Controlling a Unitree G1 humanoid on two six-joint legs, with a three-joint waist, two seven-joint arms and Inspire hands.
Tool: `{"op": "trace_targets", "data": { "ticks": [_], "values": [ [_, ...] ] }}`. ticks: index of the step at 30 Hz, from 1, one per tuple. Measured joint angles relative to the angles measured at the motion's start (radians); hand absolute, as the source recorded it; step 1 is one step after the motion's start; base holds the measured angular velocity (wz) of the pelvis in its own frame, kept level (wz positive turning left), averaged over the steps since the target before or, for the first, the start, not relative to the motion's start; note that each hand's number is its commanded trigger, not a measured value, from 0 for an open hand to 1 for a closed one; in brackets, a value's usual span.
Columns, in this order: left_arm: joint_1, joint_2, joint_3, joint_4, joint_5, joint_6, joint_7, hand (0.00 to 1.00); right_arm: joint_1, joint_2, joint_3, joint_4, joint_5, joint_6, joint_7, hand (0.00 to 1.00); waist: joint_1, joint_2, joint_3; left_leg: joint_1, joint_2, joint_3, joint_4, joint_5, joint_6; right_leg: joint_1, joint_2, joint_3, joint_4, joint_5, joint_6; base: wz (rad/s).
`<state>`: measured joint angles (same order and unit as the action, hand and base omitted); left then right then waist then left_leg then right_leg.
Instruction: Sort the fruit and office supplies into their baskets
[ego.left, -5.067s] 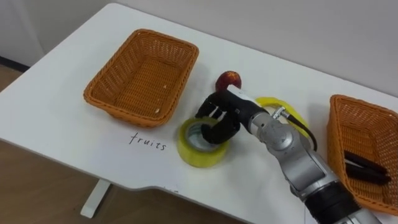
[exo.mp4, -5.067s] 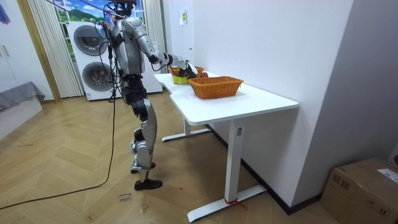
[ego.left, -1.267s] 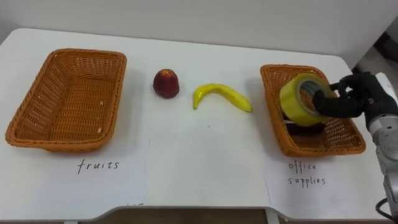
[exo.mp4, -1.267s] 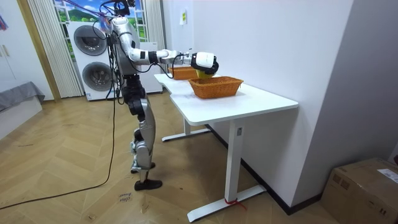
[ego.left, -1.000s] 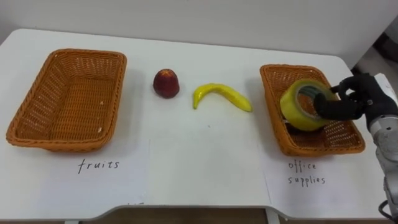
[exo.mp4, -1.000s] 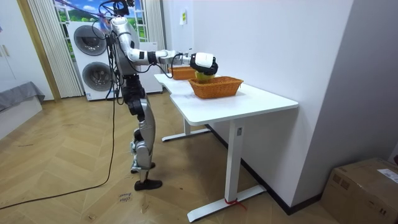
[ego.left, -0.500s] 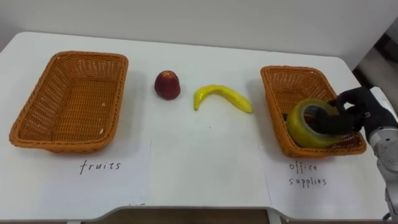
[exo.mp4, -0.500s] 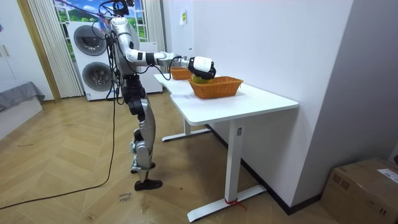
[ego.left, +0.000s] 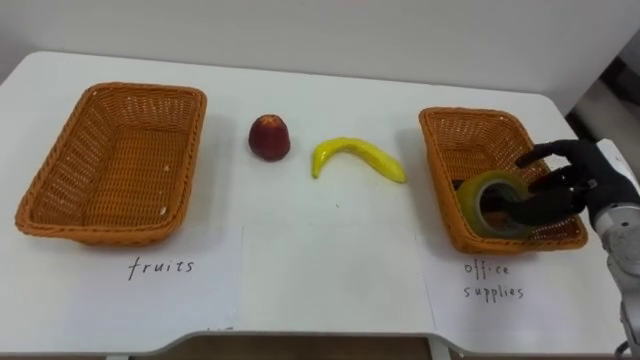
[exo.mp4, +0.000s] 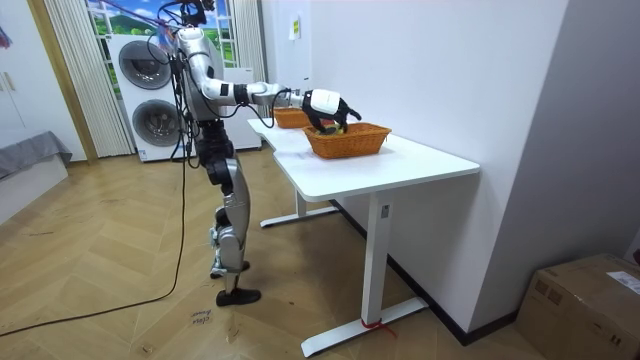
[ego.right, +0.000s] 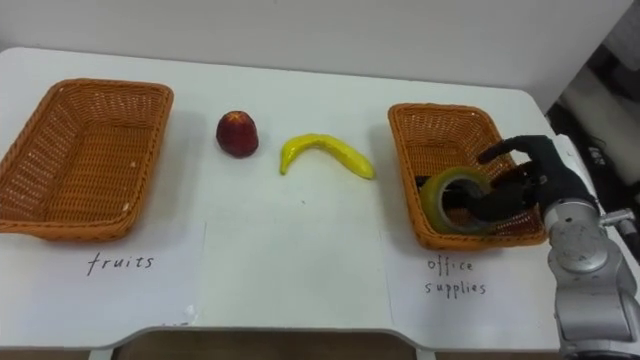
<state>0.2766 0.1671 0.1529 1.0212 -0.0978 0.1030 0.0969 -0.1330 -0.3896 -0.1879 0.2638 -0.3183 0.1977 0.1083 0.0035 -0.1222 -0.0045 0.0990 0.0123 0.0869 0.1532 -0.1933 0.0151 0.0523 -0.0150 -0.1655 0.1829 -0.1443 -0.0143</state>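
**One roll in the right basket, two fruits out on the surface**

Two wicker baskets, one apple, one banana, one roll of tape and two handwritten labels are counted on the white surface (ego.left: 330, 260).

At the left of the frame the first basket (ego.left: 110, 165) is seen with nothing in it, its left rim close to the surface's left edge. A label (ego.left: 160, 267) is written just below it. Right of this basket, in the upper middle, the red apple (ego.left: 268, 136) is set alone, and the yellow banana (ego.left: 355, 156) is laid just beside it, not touching. Below both fruits a broad stretch of bare surface is left open down to the front edge, between the two baskets.

At the right the second basket (ego.left: 475, 140) is placed near the surface's right edge, with the other label (ego.left: 493, 279) below it. The yellow tape roll (ego.left: 468, 203) is found inside it, tilted against the near wall. The right hand (ego.left: 575, 185) is held over this basket from the right; its fingers are spread and mostly straightened, nothing is clasped, and the lower ones are seen at the roll's opening.

In the room view the robot is shown standing at the surface's long side, the right arm stretched out to the nearer basket.
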Motion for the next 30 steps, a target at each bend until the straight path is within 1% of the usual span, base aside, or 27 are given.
{"op": "trace_targets", "data": {
  "ticks": [9, 14, 17, 20, 22, 23, 30],
  "values": [
    [0.000, 0.000, 0.000, 0.000, -0.004, 0.000, 0.000, 0.00, 0.000, 0.000, 0.000, 0.000, 0.001, 0.000, 0.000, 0.00, 0.000, 0.000, 0.0007, 0.000, 0.000, 0.002, -0.001, 0.000, 0.000, 0.000, 0.000, 0.000, -0.001, 0.000, 0.000, 0.00],
    [-0.004, 0.000, 0.000, 0.000, -0.007, 0.000, 0.005, 0.00, 0.000, 0.000, 0.000, -0.002, 0.077, 0.000, -0.019, 0.00, 0.005, -0.003, 0.0031, 0.000, 0.001, 0.008, -0.004, 0.000, 0.000, -0.003, 0.002, 0.013, 0.000, 0.000, 0.000, -0.02],
    [-0.014, 0.001, 0.000, -0.001, -0.007, 0.000, 0.008, 0.00, -0.001, 0.000, 0.000, -0.011, 0.097, 0.000, -0.031, 0.00, 0.009, -0.005, 0.0022, -0.001, 0.002, 0.018, -0.006, 0.000, 0.000, -0.008, 0.003, 0.017, 0.002, 0.000, 0.000, -0.07],
    [-0.009, 0.002, 0.001, -0.001, -0.007, 0.000, 0.010, 0.00, -0.001, 0.000, 0.000, -0.028, 0.119, 0.000, -0.045, 0.00, 0.012, -0.006, 0.0017, -0.001, 0.002, 0.021, -0.008, 0.000, 0.000, -0.012, 0.004, 0.026, 0.003, 0.000, 0.000, -0.06],
    [-0.010, 0.002, 0.001, -0.001, -0.007, 0.000, 0.012, 0.00, -0.001, 0.000, 0.000, -0.045, 0.118, 0.000, -0.052, 0.00, 0.007, -0.006, 0.0018, -0.001, 0.005, 0.024, -0.009, 0.000, 0.000, -0.013, 0.005, 0.026, 0.003, 0.000, 0.000, -0.02],
    [-0.011, 0.002, 0.002, -0.001, -0.007, 0.000, 0.016, 0.00, -0.001, 0.000, 0.000, -0.057, 0.118, -0.001, -0.054, 0.00, 0.007, -0.006, 0.0021, -0.001, 0.009, 0.026, -0.010, 0.000, 0.000, -0.015, 0.006, 0.026, 0.003, 0.000, 0.000, -0.04],
    [-0.016, 0.001, 0.010, -0.001, 0.000, 0.000, 0.029, 0.00, 0.002, 0.000, 0.000, -0.123, 0.115, -0.005, -0.055, 0.00, 0.006, 0.004, 0.0082, -0.005, 0.009, 0.021, -0.010, -0.003, -0.001, -0.020, 0.008, 0.025, 0.003, 0.000, 0.000, 0.00]
  ]
}}
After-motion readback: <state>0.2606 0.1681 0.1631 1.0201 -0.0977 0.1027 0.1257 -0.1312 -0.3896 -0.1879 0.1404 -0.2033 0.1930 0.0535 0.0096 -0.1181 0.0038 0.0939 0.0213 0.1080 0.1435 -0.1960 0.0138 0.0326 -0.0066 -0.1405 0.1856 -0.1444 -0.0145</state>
